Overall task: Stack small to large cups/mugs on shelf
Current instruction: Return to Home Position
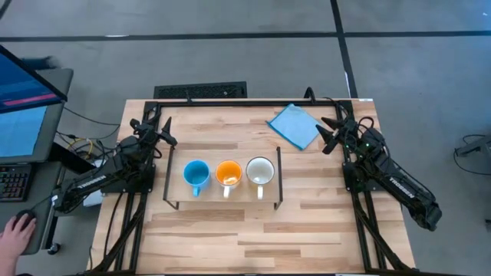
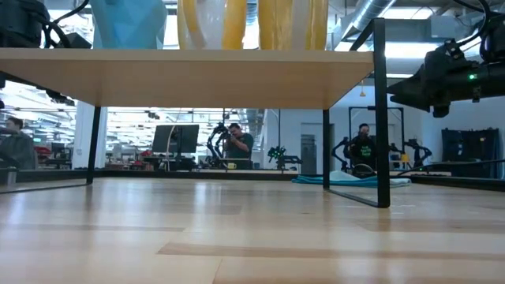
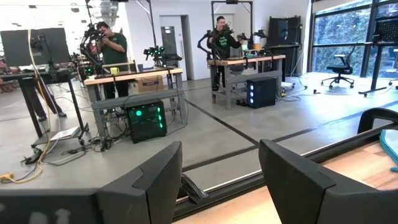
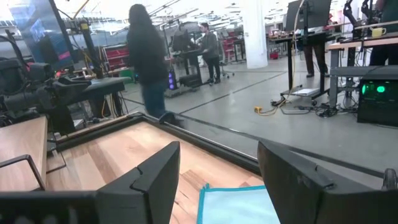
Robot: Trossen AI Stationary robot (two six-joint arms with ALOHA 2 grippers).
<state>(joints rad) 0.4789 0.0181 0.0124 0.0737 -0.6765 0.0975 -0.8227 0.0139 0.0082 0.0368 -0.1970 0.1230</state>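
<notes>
Three mugs stand in a row on the light-wood shelf (image 1: pixel 222 201): blue (image 1: pixel 196 173) at the left, orange (image 1: pixel 229 172) in the middle, white (image 1: pixel 261 172) at the right, handles toward the near edge. The low view shows the shelf board (image 2: pixel 189 75) from below with the mugs' bases on top. My left gripper (image 1: pixel 165 130) is open and empty at the table's far left, by the shelf's far left corner. My right gripper (image 1: pixel 328 134) is open and empty at the far right, beside the blue cloth (image 1: pixel 294 125).
The flat blue cloth lies on the table's far right part and shows in the right wrist view (image 4: pixel 239 205). The shelf's black wire legs (image 2: pixel 381 118) stand on the tabletop. A person's hand (image 1: pixel 17 230) rests on a mouse off the table's left. People stand in the room beyond.
</notes>
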